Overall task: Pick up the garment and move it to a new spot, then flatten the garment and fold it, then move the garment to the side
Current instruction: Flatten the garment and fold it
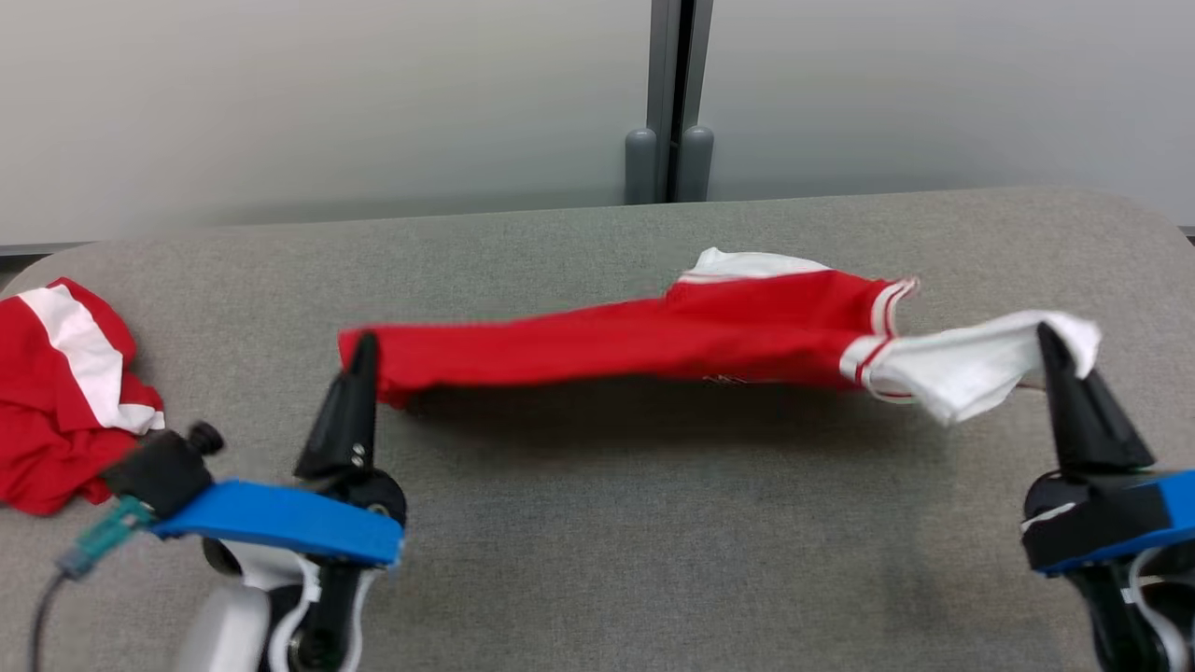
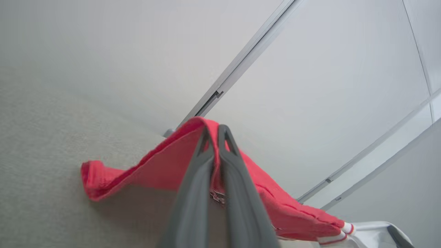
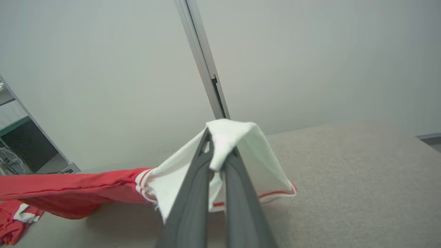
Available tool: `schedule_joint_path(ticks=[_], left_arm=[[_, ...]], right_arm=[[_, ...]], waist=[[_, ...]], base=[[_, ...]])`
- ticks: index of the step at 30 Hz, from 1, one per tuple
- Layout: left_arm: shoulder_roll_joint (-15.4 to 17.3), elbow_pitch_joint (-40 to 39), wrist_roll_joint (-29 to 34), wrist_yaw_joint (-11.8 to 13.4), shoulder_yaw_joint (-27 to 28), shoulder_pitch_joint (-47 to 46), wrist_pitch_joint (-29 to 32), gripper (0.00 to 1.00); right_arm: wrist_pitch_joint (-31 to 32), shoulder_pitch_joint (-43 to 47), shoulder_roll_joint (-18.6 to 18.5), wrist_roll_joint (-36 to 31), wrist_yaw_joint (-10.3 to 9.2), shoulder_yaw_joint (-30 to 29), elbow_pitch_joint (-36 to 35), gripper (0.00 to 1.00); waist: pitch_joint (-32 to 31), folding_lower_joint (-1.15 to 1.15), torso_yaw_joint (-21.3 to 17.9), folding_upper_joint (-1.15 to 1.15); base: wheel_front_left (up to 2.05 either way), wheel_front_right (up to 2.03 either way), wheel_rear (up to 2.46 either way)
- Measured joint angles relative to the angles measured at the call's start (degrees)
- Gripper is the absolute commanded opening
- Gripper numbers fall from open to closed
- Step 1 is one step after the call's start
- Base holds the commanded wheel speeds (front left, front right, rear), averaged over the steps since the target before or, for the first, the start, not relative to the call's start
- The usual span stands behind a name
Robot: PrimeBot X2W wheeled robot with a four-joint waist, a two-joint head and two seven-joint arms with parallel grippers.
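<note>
A red garment (image 1: pixel 644 341) with white, red-striped trim hangs stretched between my two grippers above the grey table (image 1: pixel 597 523), casting a shadow below it. My left gripper (image 1: pixel 362 343) is shut on its red end; in the left wrist view the fingers (image 2: pixel 201 162) pinch red cloth (image 2: pixel 148 168) between them. At the other end my right gripper (image 1: pixel 1046 334) is shut on the white part (image 1: pixel 971 364). The right wrist view has white fabric (image 3: pixel 237 151) draped over my closed fingertips (image 3: pixel 206 151), and the red body (image 3: pixel 62 189) trails off to the left.
A second red and white garment (image 1: pixel 65 392) lies crumpled at the table's left edge, close to my left arm. Behind the table stands a pale wall with a grey vertical post (image 1: pixel 674 103). The table's rounded far corners lie at left and right.
</note>
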Motion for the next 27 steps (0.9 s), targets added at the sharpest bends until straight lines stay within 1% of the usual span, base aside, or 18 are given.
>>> schedule_joint_path(ticks=[1,4,9,12,14,15,17,19,23,24,25,27], left_arm=[[0.73,-3.36,-1.01,0.37,0.45,0.02,1.52,0.0],[2.48,-12.57,-3.99,2.57,2.37,-0.36,5.91,0.0],[4.65,-26.58,-8.84,7.13,5.41,-4.05,12.62,0.0],[5.71,-31.9,-11.21,9.95,6.09,-7.25,16.61,0.0],[7.45,-32.62,-11.15,11.23,6.6,-9.94,18.81,0.0],[8.34,-32.32,-10.94,11.8,6.9,-11.26,19.64,0.0],[8.7,-30.47,-11.25,12.89,7.17,-13.6,20.98,0.0],[9.4,-27.35,-11.14,13.55,7.43,-16.05,21.61,0.0],[10.49,-19.18,-9.79,13.91,7.75,-22.48,21.8,0.0],[10.7,-17.06,-9.11,14.01,7.95,-24.48,21.36,0.0],[11.09,-14.75,-8.55,14.06,8.06,-26.75,21.11,0.0],[11.66,-9.81,-7.11,13.73,8.27,-32.06,19.82,0.0]], right_arm=[[0.76,0.06,0.02,0.21,0.0,-0.45,-2.55,0.0],[3.47,-0.32,-0.6,0.16,0.0,-1.2,-9.75,0.0],[8.05,-5.17,-4.19,-0.18,0.0,-2.11,-19.45,0.0],[10.61,-9.87,-6.75,0.18,0.0,-2.31,-23.02,0.0],[12.15,-13.44,-8.61,0.41,0.0,-2.26,-23.47,0.0],[12.73,-15.43,-9.29,0.68,0.0,-2.07,-23.2,0.0],[13.68,-19.72,-10.07,1.55,0.01,-1.1,-21.42,0.0],[14.12,-24.32,-11.27,2.41,0.0,0.51,-17.69,0.0],[13.39,-35.23,-12.24,3.08,0.01,5.43,-7.37,0.0],[12.94,-38.28,-11.83,3.32,0.02,5.79,-4.08,0.0],[11.94,-41.57,-11.24,3.33,-0.01,6.26,-0.88,0.0],[9.72,-48.22,-11.45,2.22,0.0,8.29,5.14,0.0]], waist=[[-0.04,0.0,-0.04,0.0],[0.11,0.0,-0.23,0.0],[1.32,0.0,-0.83,0.0],[2.73,0.0,-1.17,0.0],[4.05,0.0,-1.43,0.0],[4.89,0.0,-1.63,0.0],[6.89,0.0,-2.16,0.0],[9.23,0.0,-2.73,0.0],[14.55,0.01,-3.85,0.0],[15.9,0.01,-4.07,0.0],[17.23,0.01,-4.26,0.0],[19.46,0.02,-4.2,0.0]], base=[[0.0,0.0,0.0],[0.0,0.0,0.0],[0.0,0.0,0.0],[0.0,0.0,0.0],[0.0,0.0,0.0],[0.0,0.0,0.0],[0.0,0.0,0.0],[0.0,0.0,0.0],[0.0,0.0,0.0],[0.0,0.0,0.0],[0.0,0.0,0.0],[0.0,0.0,0.0]])
